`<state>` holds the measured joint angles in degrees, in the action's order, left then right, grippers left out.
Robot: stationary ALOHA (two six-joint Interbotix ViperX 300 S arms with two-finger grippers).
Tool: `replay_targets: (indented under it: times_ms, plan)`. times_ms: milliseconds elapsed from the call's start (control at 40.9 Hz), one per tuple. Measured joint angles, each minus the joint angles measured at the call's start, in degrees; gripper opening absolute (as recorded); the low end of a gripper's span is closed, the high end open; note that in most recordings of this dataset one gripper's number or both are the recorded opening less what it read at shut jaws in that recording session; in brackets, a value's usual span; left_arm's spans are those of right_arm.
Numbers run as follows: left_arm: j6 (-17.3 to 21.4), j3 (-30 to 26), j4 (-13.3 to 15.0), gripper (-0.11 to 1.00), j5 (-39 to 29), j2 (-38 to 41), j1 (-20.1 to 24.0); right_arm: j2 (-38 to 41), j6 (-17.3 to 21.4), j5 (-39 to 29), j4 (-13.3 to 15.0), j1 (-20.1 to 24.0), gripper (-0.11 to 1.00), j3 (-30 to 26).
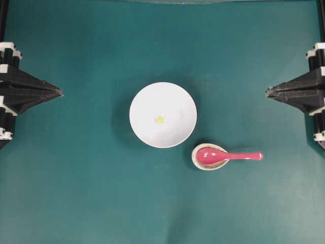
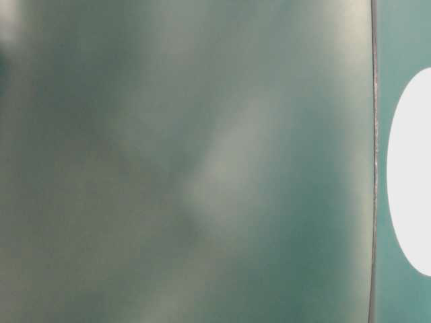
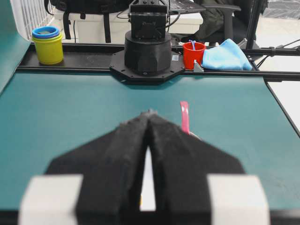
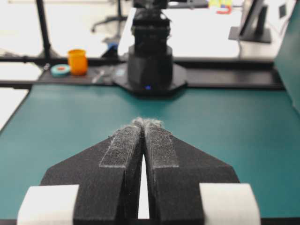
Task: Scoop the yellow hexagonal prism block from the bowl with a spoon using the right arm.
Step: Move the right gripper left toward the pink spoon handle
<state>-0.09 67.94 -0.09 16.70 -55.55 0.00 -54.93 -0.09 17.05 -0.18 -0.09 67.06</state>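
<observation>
Overhead view: right end effector [image 1: 267, 92] closed, empty; the rigid, slick spoon [image 1: 227, 156] rests in a dish [image 1: 199, 161] beside the bowl [image 1: 144, 101]—pinch its handle; the light block [image 1: 160, 119] may skid.

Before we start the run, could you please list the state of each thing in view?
Yellow hexagonal prism block: lying inside the white bowl.
Pink spoon: scoop resting in the speckled dish, untouched.
Left claw: shut, empty.
Right claw: shut, empty.
</observation>
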Motion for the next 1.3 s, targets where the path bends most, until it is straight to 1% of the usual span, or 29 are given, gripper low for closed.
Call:
replay_targets:
  times_ms: [24,49,73,147,269,342,513,636,685,929,1174,1296]
  plan:
    - [-0.09,0.00,-0.09,0.00,-0.35,0.09,0.00,0.00,0.00,-0.09,0.09,-0.09,0.00,0.00]
    - [-0.18,-0.09,0.00,0.15,-2.72,0.09,0.00,0.09,0.00,-0.26,0.00,-0.09,0.01,0.00]
    - [-0.26,-0.18,-0.09,0.17,-3.52,0.00,0.00,0.18,0.00,-0.53,0.00,-0.09,0.02,0.00]
    - [-0.26,-0.26,0.00,0.16,-5.36,-0.09,0.00,0.35,0.00,-1.41,0.09,-0.26,0.03,0.00]
    - [-0.26,-0.35,-0.09,0.16,-6.24,-0.09,0.00,0.44,0.00,-1.76,0.00,-0.35,0.11,0.00]
    - [-0.26,-0.35,-0.09,0.16,-6.33,-0.09,0.00,0.44,0.00,-1.85,0.00,-0.26,0.19,0.00]
    - [-0.26,-0.44,-0.18,0.16,-6.59,-0.09,0.09,0.44,0.00,-1.93,0.09,-0.35,0.44,0.00]
    - [-0.26,-0.44,-0.18,0.16,-6.68,-0.09,0.09,0.62,0.00,-1.93,0.09,-0.35,0.55,0.00]
    - [-0.26,-0.44,-0.18,0.16,-6.68,-0.09,0.09,0.79,0.00,-1.93,0.09,-0.35,0.56,0.00]
    - [-0.26,-0.35,-0.18,0.16,-6.77,-0.09,0.09,2.90,1.41,-1.93,0.00,-0.35,0.57,0.00]
    - [-0.26,-0.44,-0.18,0.16,-6.77,-0.09,0.00,5.19,3.87,-1.93,-0.09,-0.35,0.58,0.53]
    - [-0.26,-0.44,-0.18,0.16,-6.86,-0.09,0.09,7.47,4.92,-1.14,-0.18,0.35,0.58,1.23]
